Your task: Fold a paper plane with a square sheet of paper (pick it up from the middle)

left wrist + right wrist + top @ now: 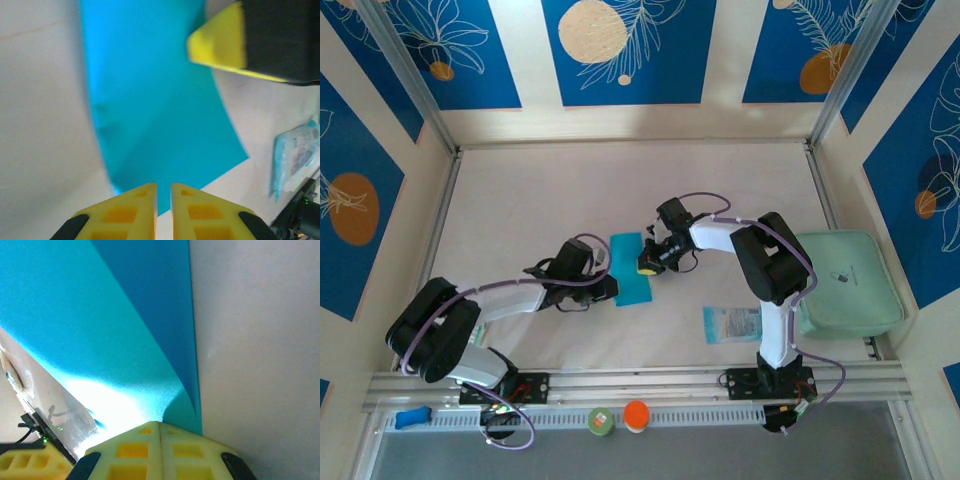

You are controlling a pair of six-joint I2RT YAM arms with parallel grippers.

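Note:
The square sheet of paper [632, 270] is cyan and lies mid-table between both grippers. My right gripper [648, 265] is at its right side. In the right wrist view the sheet [100, 325] curls up off the table into my right gripper [160, 423], which is shut on its edge. My left gripper [613, 287] is at the sheet's near left end. In the left wrist view its jaws [163, 186] stand a thin slit apart over the sheet's [160, 115] near corner, clamping nothing that I can see. The right gripper's yellow finger [220, 45] shows at the sheet's right side.
A pale printed packet [732, 323] lies right of the sheet, near the right arm's base. A mint-green bin [848, 283] sits at the right wall. Small orange [636, 415] and green [601, 421] items stand on the front rail. Walls close in three sides.

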